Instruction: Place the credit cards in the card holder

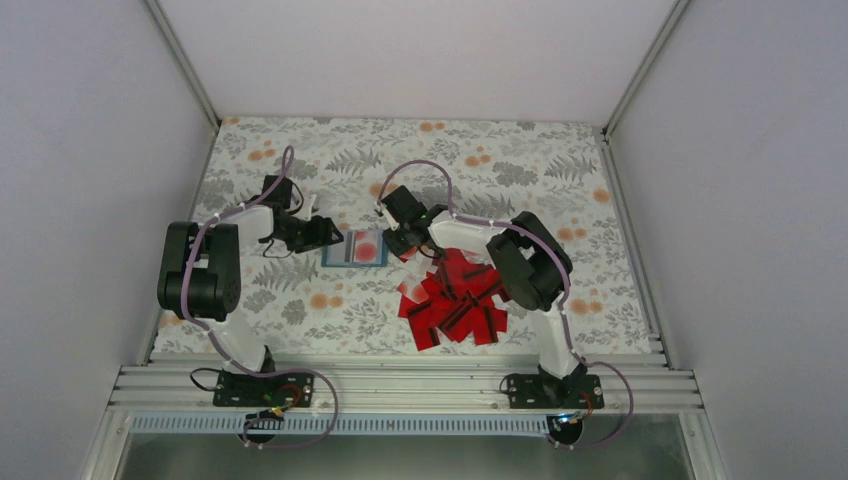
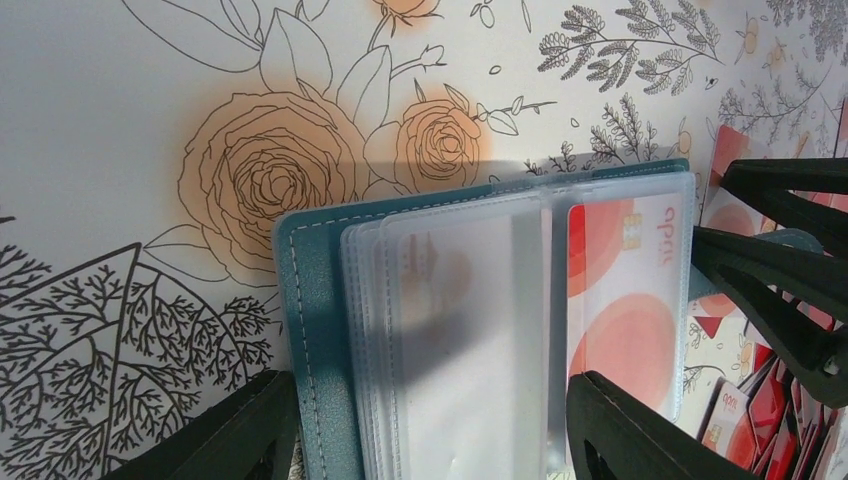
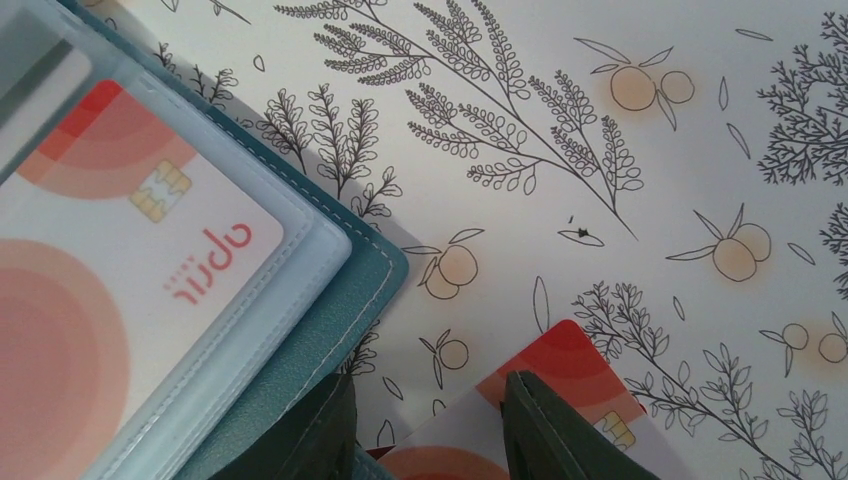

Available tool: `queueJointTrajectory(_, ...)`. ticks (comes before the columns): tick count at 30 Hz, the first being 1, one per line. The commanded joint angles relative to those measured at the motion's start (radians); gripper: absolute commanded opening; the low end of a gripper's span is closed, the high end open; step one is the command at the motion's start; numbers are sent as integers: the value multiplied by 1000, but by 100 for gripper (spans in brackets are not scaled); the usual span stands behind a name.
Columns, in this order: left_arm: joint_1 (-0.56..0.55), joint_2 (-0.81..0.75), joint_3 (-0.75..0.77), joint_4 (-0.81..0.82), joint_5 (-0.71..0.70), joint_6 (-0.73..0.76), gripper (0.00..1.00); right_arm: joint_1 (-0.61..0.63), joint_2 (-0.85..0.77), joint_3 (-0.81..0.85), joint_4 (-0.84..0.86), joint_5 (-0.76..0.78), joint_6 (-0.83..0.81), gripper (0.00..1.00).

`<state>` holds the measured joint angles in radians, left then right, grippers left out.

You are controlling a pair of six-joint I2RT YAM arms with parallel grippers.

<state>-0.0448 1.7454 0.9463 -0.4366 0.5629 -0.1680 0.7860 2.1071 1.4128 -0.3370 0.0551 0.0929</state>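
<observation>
— Two tools, one wallet. Where is it?
— The card holder (image 2: 300, 290) lies open on the table (image 1: 520, 170), centre-left in the overhead frame. A white card (image 2: 625, 300) shows in its right clear pocket.
— The left tool (image 2: 435, 390)?
— Spread wide, a finger either side of the pages, gripping nothing. I judge it hovers over the holder.
— The right tool (image 3: 425, 385)?
— Just off the holder's corner, jaws partly apart, a white-and-red card (image 3: 560, 365) at one finger. Whether it is pinched, I cannot tell. The heap of credit cards (image 1: 455, 305) lies lower right.
</observation>
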Motion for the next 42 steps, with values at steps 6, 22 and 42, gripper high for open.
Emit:
queueJointTrajectory(6,-13,-38,23,-51,80,-3,66,13,36,-11,-80,-73,31,37)
queueJointTrajectory(22,-13,-84,76,-46,175,-67,65,21,59,23,-68,-137,88,31)
queueJointTrajectory(42,-35,-11,3,102,328,-166,63,21,141,158,-94,-280,183,29)
